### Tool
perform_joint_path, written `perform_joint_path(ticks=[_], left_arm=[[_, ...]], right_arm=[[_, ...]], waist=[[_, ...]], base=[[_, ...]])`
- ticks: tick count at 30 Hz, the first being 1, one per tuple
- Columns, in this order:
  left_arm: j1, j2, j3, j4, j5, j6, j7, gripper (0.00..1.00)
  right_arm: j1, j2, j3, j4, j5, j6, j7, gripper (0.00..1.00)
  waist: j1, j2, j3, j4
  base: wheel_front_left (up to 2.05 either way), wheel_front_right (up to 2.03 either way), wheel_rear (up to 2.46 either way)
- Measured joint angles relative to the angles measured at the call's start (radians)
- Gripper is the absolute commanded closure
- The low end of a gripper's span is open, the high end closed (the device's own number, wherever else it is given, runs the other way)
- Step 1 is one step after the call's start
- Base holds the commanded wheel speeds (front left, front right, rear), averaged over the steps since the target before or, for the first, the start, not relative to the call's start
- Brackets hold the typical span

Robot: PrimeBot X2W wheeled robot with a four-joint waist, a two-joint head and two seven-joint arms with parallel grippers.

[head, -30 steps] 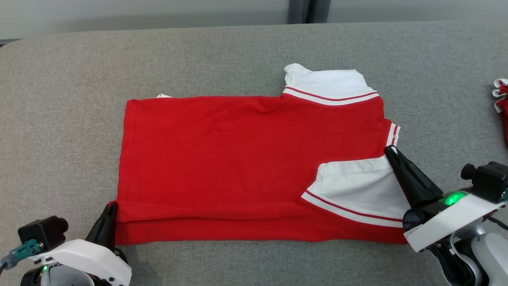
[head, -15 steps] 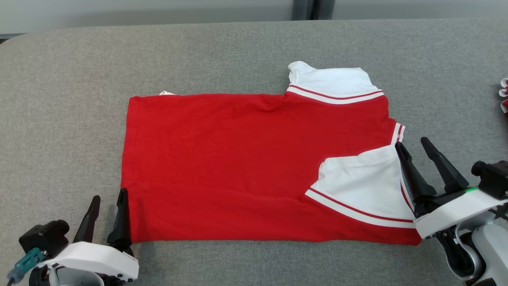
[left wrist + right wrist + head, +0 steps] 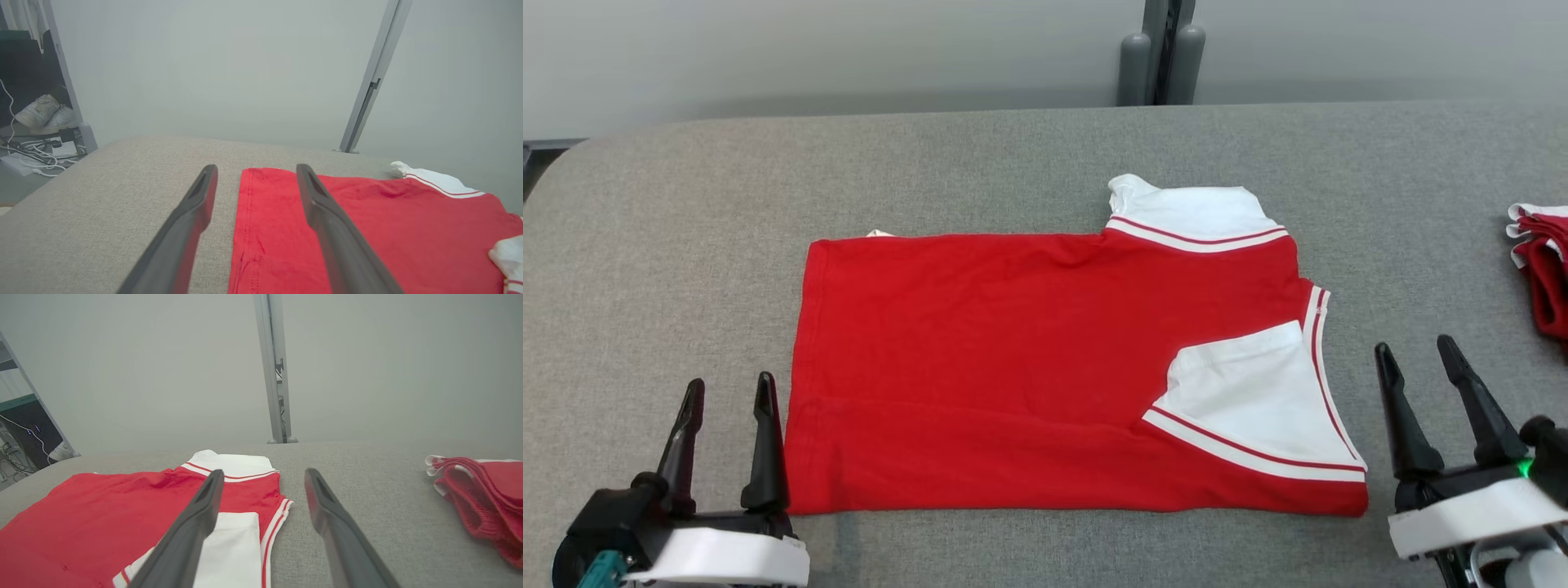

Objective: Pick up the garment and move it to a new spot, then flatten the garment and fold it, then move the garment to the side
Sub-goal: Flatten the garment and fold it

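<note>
Red-and-white shirt (image 3: 1045, 367) lies flat and part-folded mid-table (image 3: 1013, 163). Both the left pincer (image 3: 729, 382) and right pincer (image 3: 1413, 345) are wide open and empty, sitting just off its near corners, probably lined up for the next fold.

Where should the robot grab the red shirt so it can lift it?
Probably its near-left corner and near-right corner, one per gripper, coming in low from the robot's side. The red shirt lies flat on the table, so only its edges offer something to pinch, and the open left gripper and right gripper sit just outside those corners.
</note>
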Motion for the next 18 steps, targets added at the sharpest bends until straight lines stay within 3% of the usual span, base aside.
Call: perform_joint_path(ticks=[8, 18], left_arm=[[0.092, -0.007, 0.008, -0.015, 0.081, -0.021, -0.002, 0.0], [0.109, -0.032, 0.02, 0.026, 0.101, -0.054, -0.002, 0.0]], right_arm=[[0.127, 0.041, -0.05, -0.041, -0.046, 0.0, 0.012, 0.0], [0.147, 0.061, -0.057, -0.057, -0.053, 0.0, 0.027, 0.0]], waist=[[-0.0001, 0.0, -0.051, -0.012], [0.0, 0.0, -0.061, -0.015]], base=[[0.0, 0.0, 0.0], [0.0, 0.0, 0.0]])
